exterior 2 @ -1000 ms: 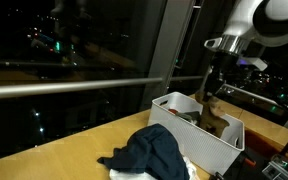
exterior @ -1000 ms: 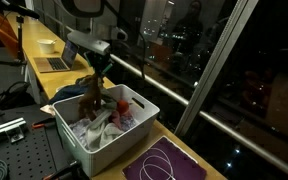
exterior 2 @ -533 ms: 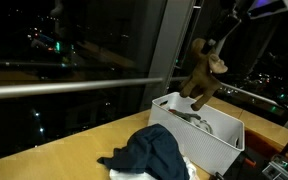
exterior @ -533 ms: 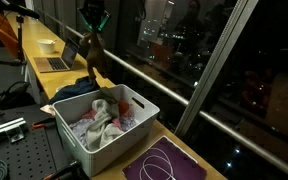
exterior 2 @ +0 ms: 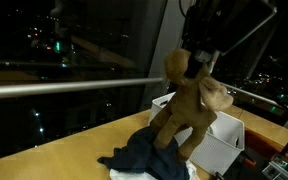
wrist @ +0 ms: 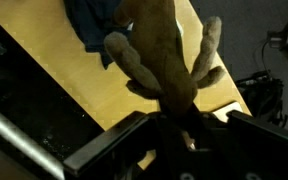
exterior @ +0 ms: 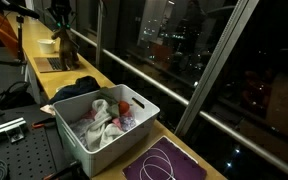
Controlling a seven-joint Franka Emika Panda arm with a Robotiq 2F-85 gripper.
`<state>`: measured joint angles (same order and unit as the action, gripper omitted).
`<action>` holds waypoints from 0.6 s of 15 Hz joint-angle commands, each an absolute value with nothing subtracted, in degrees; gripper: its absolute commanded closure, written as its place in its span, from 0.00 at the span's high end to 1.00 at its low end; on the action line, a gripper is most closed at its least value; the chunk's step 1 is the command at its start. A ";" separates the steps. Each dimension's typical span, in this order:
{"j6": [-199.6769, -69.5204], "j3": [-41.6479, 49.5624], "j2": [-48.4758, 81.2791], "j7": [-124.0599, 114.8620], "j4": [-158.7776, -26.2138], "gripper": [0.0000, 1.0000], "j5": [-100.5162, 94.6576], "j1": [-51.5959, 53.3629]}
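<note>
A brown plush animal (exterior 2: 192, 105) hangs in the air, held from above by my gripper (exterior 2: 200, 52), which is shut on its upper part. In an exterior view the same plush animal (exterior: 66, 50) dangles far back over the wooden counter (exterior: 89, 68), under my gripper (exterior: 59, 22). The wrist view shows the plush animal (wrist: 159, 55) stretching away from my gripper (wrist: 179, 128), its limbs spread above the wooden counter (wrist: 44, 70). A dark blue cloth (exterior 2: 149, 152) lies on the counter just below the toy.
A white bin (exterior: 104, 125) full of cloths and toys stands on the counter; the white bin (exterior 2: 224, 135) sits right of the blue cloth. A laptop (exterior: 52, 62) lies further back. A purple mat (exterior: 164, 162) lies at the near end. Dark windows with a railing (exterior 2: 64, 88) run along the counter.
The gripper lifted the plush animal out of the white bin and carried it along the counter, away from the bin, to above the blue cloth.
</note>
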<state>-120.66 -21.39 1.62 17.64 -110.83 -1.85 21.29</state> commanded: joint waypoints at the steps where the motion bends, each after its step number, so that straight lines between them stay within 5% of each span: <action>1: -117.59 -22.79 10.10 16.64 -103.71 0.05 -4.44 23.13; 6: -117.30 -21.35 16.63 19.05 -100.66 0.05 -2.39 21.75; 7: -117.27 -20.58 17.04 19.83 -100.75 0.44 -1.58 20.42; 9: -117.72 -18.76 16.45 21.66 -102.35 0.51 0.33 16.86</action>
<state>-119.98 -20.74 16.30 18.07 -103.23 -2.62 21.13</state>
